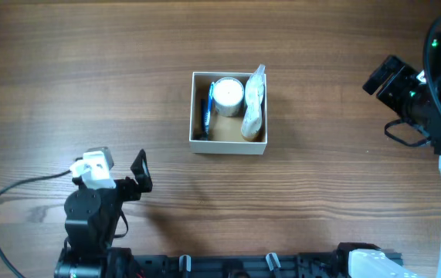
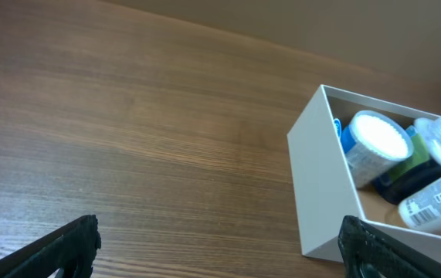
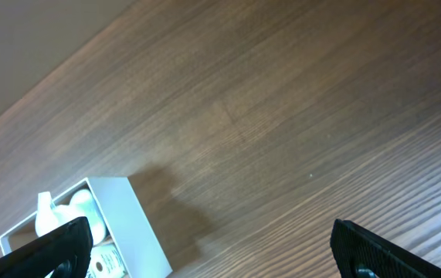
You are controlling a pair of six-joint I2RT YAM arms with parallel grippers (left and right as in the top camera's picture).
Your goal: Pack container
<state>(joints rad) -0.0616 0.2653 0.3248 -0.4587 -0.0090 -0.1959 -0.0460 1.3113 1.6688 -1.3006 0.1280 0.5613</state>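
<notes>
The container (image 1: 197, 143), a square shallow white-walled cardboard box with a tan inside, sits in the middle of the table. It holds a white round jar (image 1: 226, 93), a blue item (image 1: 204, 112) by the left wall and a white bottle (image 1: 254, 104) on the right. In the left wrist view the container (image 2: 319, 181) is at the right with the jar (image 2: 378, 139) and bottle (image 2: 439, 199) inside. In the right wrist view the container (image 3: 139, 224) is at the lower left. My left gripper (image 2: 220, 247) is open and empty, near the front left. My right gripper (image 3: 216, 247) is open and empty, at the far right.
A wooden table (image 1: 89, 77) carries everything. A black cable (image 1: 8, 197) runs from the left arm's base along the front left. The right arm's body (image 1: 429, 93) stands at the right edge.
</notes>
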